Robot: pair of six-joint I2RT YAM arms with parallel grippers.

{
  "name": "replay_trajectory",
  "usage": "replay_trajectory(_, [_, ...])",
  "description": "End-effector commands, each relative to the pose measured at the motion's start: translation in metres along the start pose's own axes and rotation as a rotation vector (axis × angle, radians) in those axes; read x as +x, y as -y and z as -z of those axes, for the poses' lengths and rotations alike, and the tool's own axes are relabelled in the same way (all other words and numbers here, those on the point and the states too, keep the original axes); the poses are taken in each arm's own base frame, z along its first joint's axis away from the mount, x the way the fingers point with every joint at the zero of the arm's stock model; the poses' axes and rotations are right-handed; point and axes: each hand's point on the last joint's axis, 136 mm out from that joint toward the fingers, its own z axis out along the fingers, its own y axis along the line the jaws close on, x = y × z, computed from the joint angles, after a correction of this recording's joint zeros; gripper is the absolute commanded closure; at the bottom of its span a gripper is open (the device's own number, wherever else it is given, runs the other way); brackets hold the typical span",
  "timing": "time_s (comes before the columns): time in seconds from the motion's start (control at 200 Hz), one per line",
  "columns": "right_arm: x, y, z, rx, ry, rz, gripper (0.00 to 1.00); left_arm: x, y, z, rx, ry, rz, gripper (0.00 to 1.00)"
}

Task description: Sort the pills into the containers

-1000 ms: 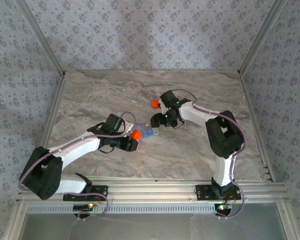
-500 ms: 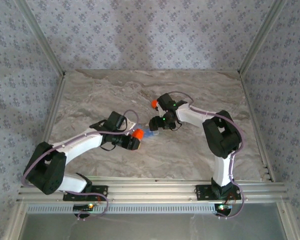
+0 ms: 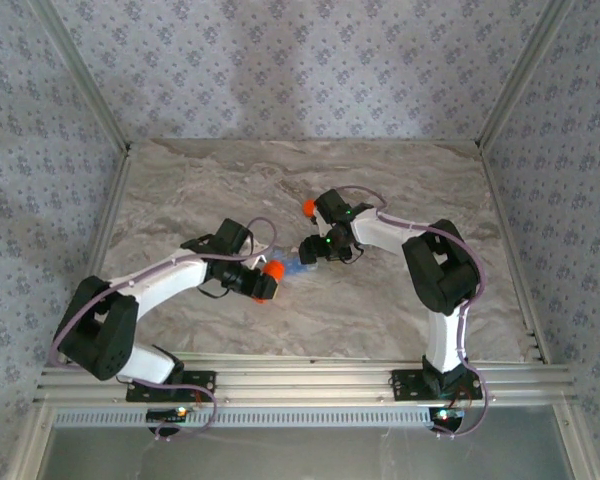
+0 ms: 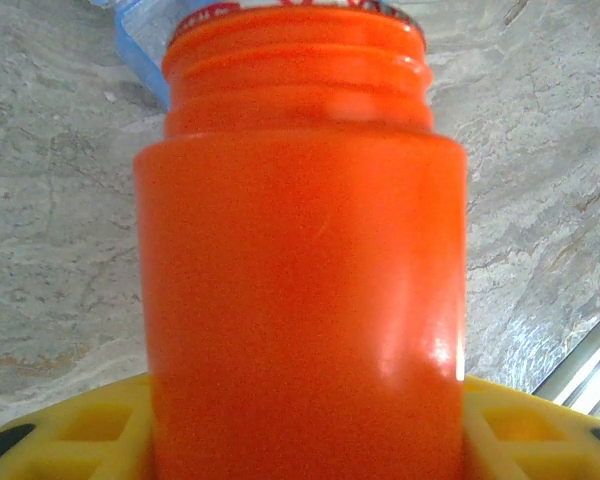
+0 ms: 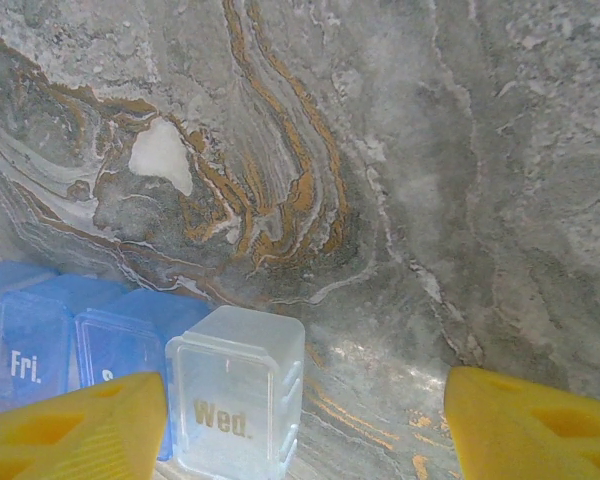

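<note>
My left gripper (image 3: 264, 280) is shut on the orange bottle (image 4: 300, 260), whose threaded mouth has no cap on it. The bottle (image 3: 273, 270) points toward a pale blue weekly pill organiser (image 3: 298, 266) mid-table. Its blue compartments (image 5: 40, 350) include one marked "Fri.". A clear compartment marked "Wed." (image 5: 235, 400) stands beside them. My right gripper (image 5: 300, 430) is open over that end, the clear compartment just inside its left finger (image 5: 70, 430) and bare table by the other. A red-orange cap (image 3: 307, 207) lies behind the right wrist. No pills are visible.
The marble tabletop (image 3: 200, 190) is bounded by a metal frame rail (image 3: 110, 220) on the left and another on the right (image 3: 510, 250). The two wrists sit close together at the table's middle.
My left wrist has barely moved with the bottle still held. The right gripper has shifted slightly left and nearer to the organiser. Neither grip has changed.
</note>
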Motion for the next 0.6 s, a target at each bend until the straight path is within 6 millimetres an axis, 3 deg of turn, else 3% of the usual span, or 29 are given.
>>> replay_trajectory(0.0, [0.004,0.002,-0.009,0.014,-0.015,-0.003,0.25,-0.002,0.003,0.005,0.005,-0.036,-0.012,1.0])
replay_trajectory(0.595, [0.007,0.002,-0.012,0.01,-0.033,-0.002,0.25,0.002,-0.008,-0.002,-0.05,-0.166,0.025,1.0])
